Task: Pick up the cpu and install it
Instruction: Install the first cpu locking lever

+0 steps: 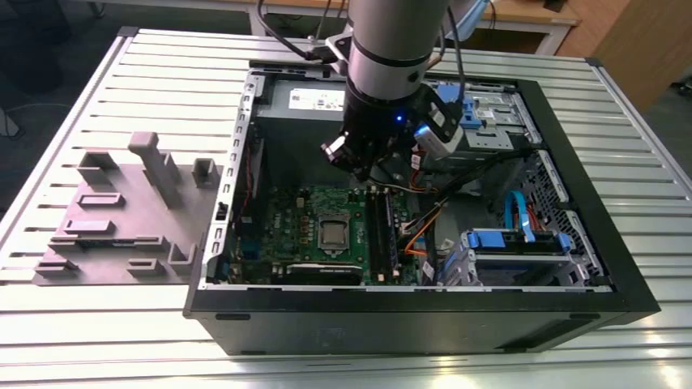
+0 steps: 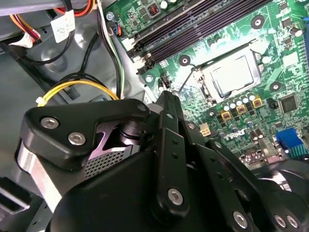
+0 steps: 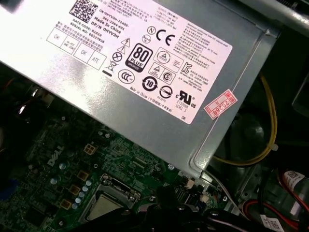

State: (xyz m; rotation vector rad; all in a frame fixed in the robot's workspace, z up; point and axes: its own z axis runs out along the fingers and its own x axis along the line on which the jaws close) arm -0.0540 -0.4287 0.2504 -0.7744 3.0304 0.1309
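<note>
The cpu (image 1: 333,233) is a small pale silver square lying flat in the metal-framed socket of the green board (image 1: 292,215), inside the open computer case (image 1: 422,316). Both wrist views show the cpu (image 2: 231,75) (image 3: 104,209) in that socket. My gripper (image 1: 365,172) hangs above the board, a little beyond the socket on the power supply's side, apart from the chip. It is shut with nothing in it, its black tip (image 2: 166,96) (image 3: 166,193) showing in both wrist views.
The grey power-supply box (image 1: 308,101) (image 3: 145,72) sits at the case's far end. Black memory slots (image 2: 203,24) run beside the socket. Yellow and orange cables (image 2: 82,87), blue drive brackets (image 1: 519,241) and case walls crowd the exterior view's right. A grey fixture tray (image 1: 119,219) stands on the slatted table (image 1: 65,105).
</note>
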